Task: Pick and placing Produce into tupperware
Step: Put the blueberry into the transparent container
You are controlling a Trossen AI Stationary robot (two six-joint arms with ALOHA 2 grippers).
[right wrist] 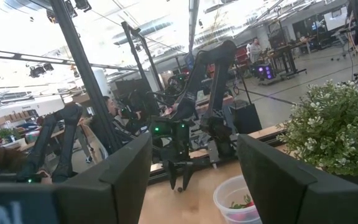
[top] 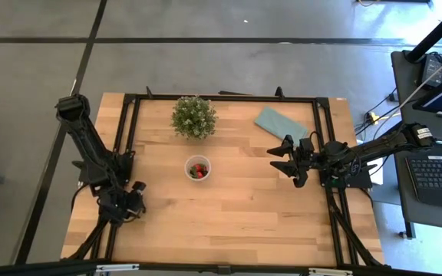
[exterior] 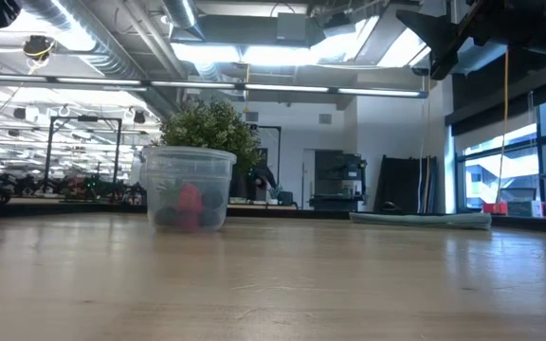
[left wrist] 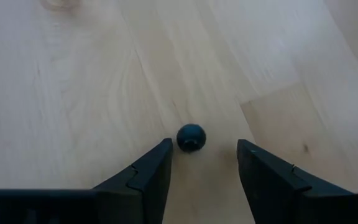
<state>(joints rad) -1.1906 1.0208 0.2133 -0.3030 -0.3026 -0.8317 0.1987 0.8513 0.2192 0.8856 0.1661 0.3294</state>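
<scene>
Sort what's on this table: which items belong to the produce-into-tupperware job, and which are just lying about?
Job:
- tupperware cup, red and dark berries already inside
- dark berry loose on the wood, between the open fingers of the left gripper
- right gripper, open, raised above the table's right side

Lying about:
- potted plant
- teal cloth

A robotics lab: exposed ceiling ducts (exterior: 112, 43), rows of workbenches (right wrist: 284, 59), and a wooden table (top: 236, 215) on a concrete floor (top: 37, 69)

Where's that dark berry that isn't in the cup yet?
The dark berry lies on the bare wood near the table's left edge, just ahead of the open left pincer, between its fingertips and untouched. In the high view the arm hides it.
</scene>
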